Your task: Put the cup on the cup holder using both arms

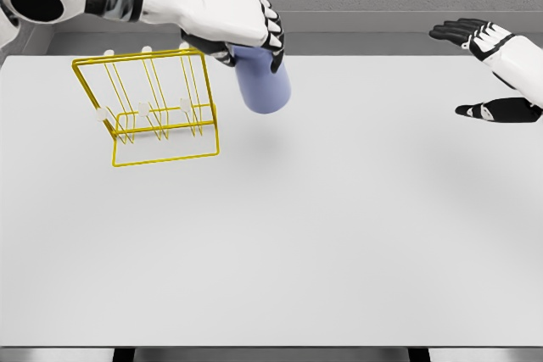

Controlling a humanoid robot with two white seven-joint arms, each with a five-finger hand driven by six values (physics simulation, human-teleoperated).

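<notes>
Head view: cup [265,84] tilted, in left hand [227,16].

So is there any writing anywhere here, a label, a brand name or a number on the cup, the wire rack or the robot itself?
None: no words, numbers or signs can be read in the head view.
The blue cup, held in the left hand, is plain.
The yellow wire cup holder carries no tag.
The white table and the open right hand show no markings either.

No legible txt, labels, brands or nos. anywhere in view.
</notes>
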